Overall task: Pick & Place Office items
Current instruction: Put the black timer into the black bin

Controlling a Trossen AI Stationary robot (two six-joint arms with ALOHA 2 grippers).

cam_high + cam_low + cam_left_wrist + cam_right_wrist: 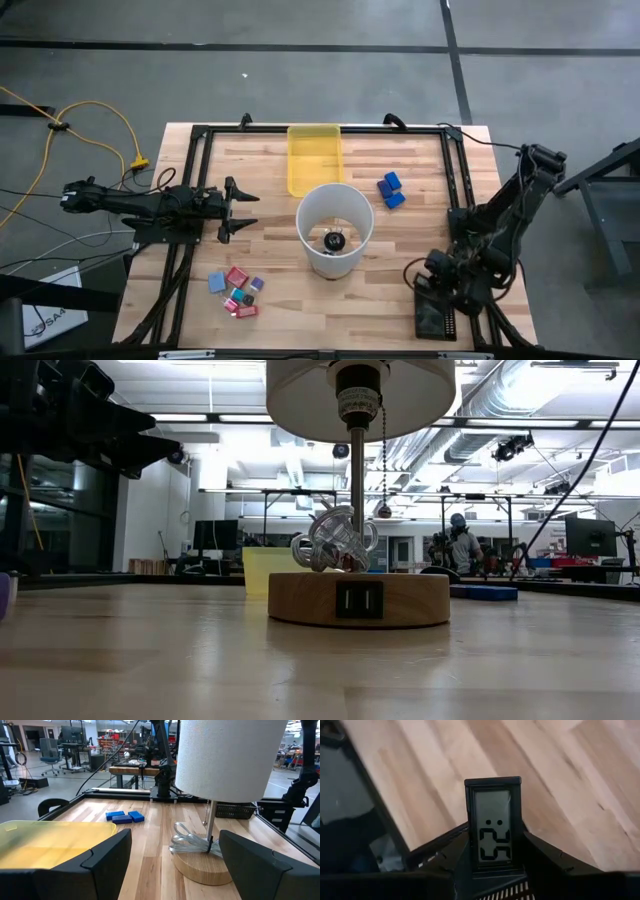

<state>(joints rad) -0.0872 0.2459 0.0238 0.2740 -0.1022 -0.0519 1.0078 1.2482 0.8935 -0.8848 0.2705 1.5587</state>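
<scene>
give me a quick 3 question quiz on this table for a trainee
1. True or false: the fingers of the left gripper are shut on one of the small pieces.
2. Where do the three bright-blue pieces lie?
A. on the bare wood beside the yellow tray
B. inside the tray
C. on the floor
3. Fill in: the white shade in the middle of the table belongs to a ____ standing on a round wooden base.

Key:
1. False. The fingers are spread wide with nothing between them.
2. A
3. lamp
</scene>
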